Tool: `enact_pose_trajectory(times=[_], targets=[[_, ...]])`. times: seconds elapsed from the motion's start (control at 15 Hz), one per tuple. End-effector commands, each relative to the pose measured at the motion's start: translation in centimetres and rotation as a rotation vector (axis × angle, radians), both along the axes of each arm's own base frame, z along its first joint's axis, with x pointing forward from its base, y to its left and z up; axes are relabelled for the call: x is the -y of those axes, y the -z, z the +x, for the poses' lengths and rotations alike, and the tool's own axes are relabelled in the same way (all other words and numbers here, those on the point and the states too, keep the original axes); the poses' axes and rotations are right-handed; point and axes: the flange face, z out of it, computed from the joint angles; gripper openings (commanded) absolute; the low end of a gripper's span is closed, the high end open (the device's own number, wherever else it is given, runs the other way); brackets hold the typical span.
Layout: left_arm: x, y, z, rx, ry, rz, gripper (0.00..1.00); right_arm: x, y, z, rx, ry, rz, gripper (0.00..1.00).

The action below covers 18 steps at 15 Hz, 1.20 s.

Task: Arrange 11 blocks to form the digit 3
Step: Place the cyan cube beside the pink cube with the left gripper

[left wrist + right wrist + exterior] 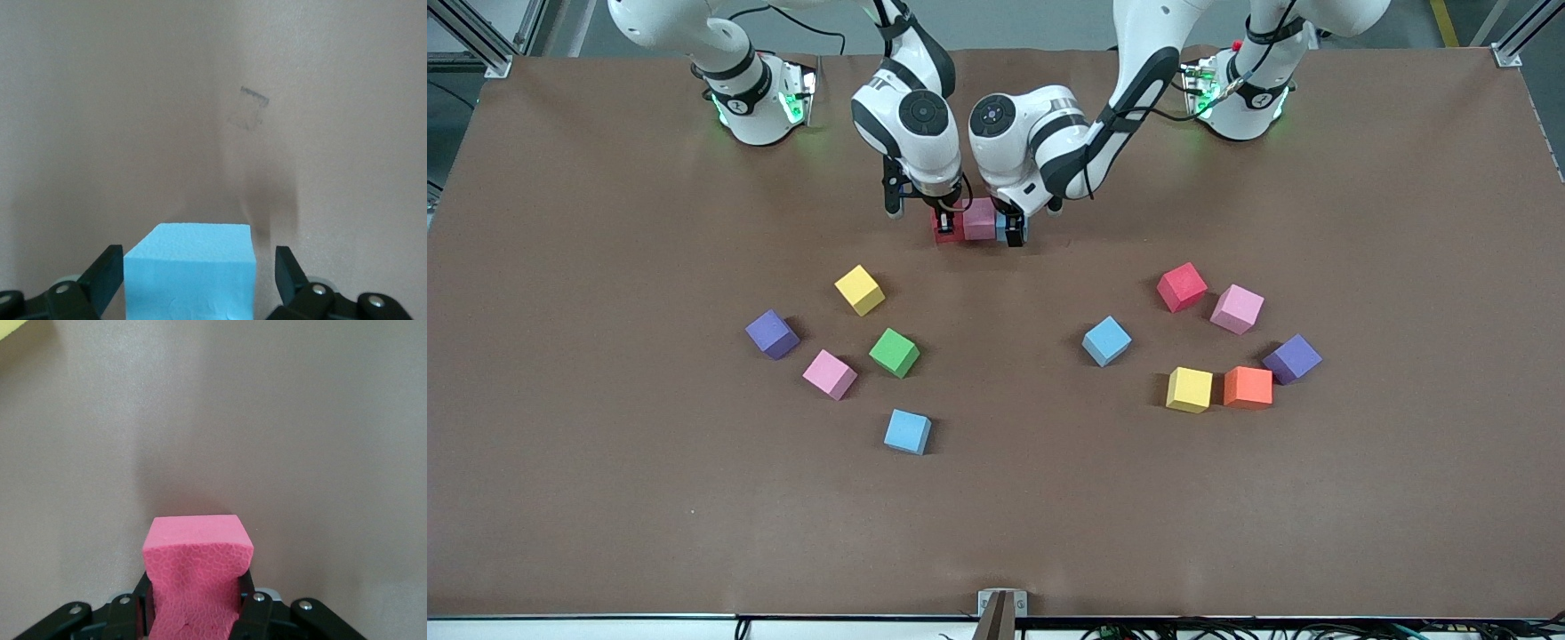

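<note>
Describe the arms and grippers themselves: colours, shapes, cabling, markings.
Both arms have glossy white rounded shells with black joint bands and round dark joint caps. The bases glow green, and black cables run along the upper links. The left gripper has black fingers with silver screws at their roots; the right gripper has black fingers with the same screws.

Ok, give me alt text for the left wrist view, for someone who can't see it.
A light blue foam cube sits on the brown table between the open fingers of the left gripper, with a gap only on the right side. A faint square mark shows on the bare surface.
</note>
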Motion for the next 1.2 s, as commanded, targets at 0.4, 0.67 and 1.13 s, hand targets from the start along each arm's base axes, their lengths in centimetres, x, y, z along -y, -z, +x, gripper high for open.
enact_pose_trajectory(times=[0.4,0.67,1.13], targets=[[0.7,-5.3,-2.2,0.022,0.013,0.059,1.0,-0.5,1.5,-0.2,-0.009,0.031,-0.003,0.01],[-0.8,-7.1,1.2,0.022,0.096,0.037,1.0,-0.5,1.5,-0.2,-0.009,0.03,-0.003,0.01],[-4.9,-11.2,12.3,0.039,0.336,-0.045,1.0,-0.5,1.5,-0.2,-0.01,0.028,-0.004,0.24]])
